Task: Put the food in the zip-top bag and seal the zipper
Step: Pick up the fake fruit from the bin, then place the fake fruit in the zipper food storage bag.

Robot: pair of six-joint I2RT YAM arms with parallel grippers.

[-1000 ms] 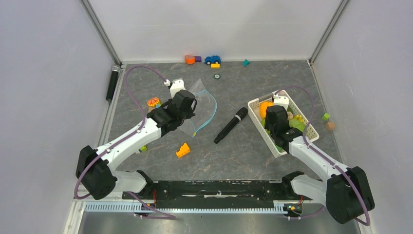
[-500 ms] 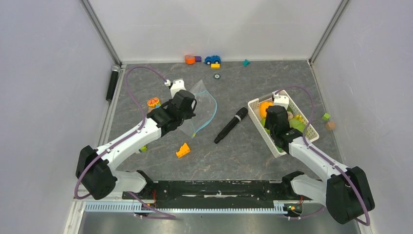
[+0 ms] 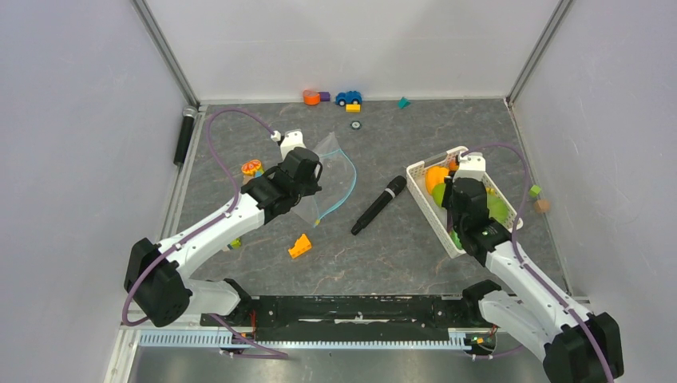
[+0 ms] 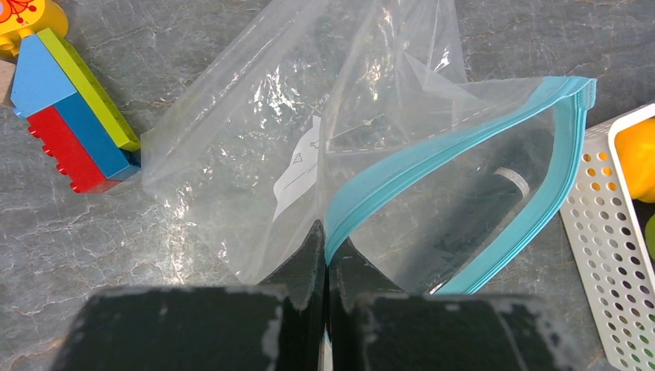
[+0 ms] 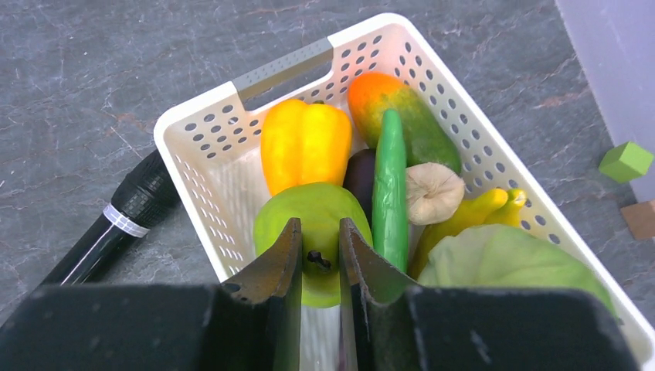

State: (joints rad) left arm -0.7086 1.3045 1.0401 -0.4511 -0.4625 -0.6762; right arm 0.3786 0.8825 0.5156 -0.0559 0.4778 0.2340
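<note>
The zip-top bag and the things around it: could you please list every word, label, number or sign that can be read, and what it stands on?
No text is legible anywhere.
Label patch on the zip-top bag: faint print, too small to read.
Orange toy: red branching pattern, no lettering.
White basket, black microphone: no markings visible.

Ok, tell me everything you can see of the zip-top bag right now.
The zip-top bag is clear, crinkled, floppy plastic with a white label patch and a teal zipper along its mouth, which gapes open in a loop. It looks empty. It lies left of centre on the table, and the left gripper is shut on its edge at the zipper's near end.
</note>
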